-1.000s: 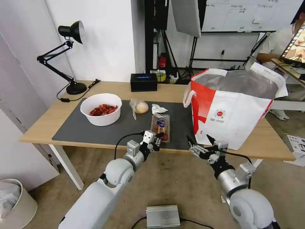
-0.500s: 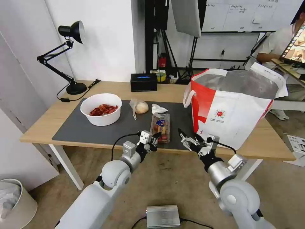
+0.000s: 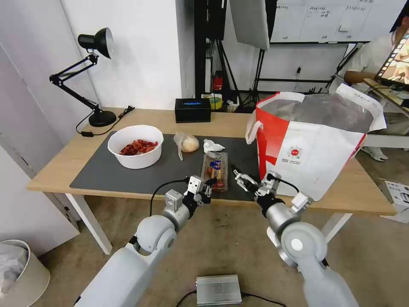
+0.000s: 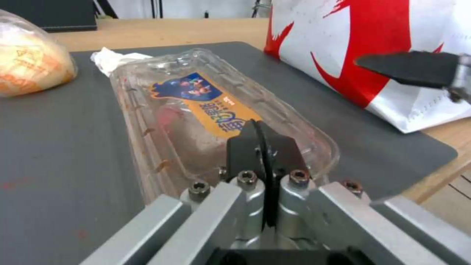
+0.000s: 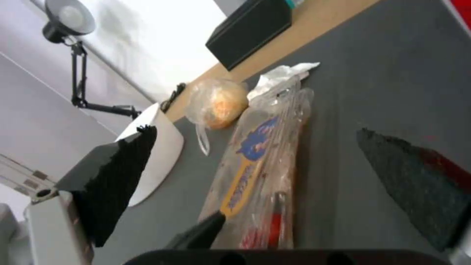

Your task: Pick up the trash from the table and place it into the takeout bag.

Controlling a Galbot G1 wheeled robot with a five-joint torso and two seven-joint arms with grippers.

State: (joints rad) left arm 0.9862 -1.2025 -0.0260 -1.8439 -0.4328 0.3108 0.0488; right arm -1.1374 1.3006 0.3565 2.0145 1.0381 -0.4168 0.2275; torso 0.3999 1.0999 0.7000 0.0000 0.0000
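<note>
Take the clamshell tray (image 3: 215, 169) as your landmark: it lies on the grey mat of the table (image 3: 64, 170), its long axis running from the near edge away toward the back, just left of the takeout bag (image 3: 313, 145).

To the tray's left sits the white bowl of red scraps (image 3: 135, 146), well apart. Behind the tray, to the left, is the bagged bun (image 3: 187, 143); the crumpled tissue (image 3: 211, 146) touches or nearly touches its far end.

Your left gripper (image 3: 208, 187) sits at the tray's near short end. In the left wrist view the two fingers (image 4: 265, 147) are pressed together with no gap, and they hold the thin plastic of the tray's near end; their tips reach over the tray's near rim.

Your right gripper (image 3: 241, 179) is just right of the tray's near end, between it and the bag, with its jaws spread wide. In the right wrist view the tray (image 5: 260, 165) lies lengthwise between the two open fingers (image 5: 120, 184).

Both arms are near, but I judge the open right one better placed to close across the tray's narrow width.
</note>
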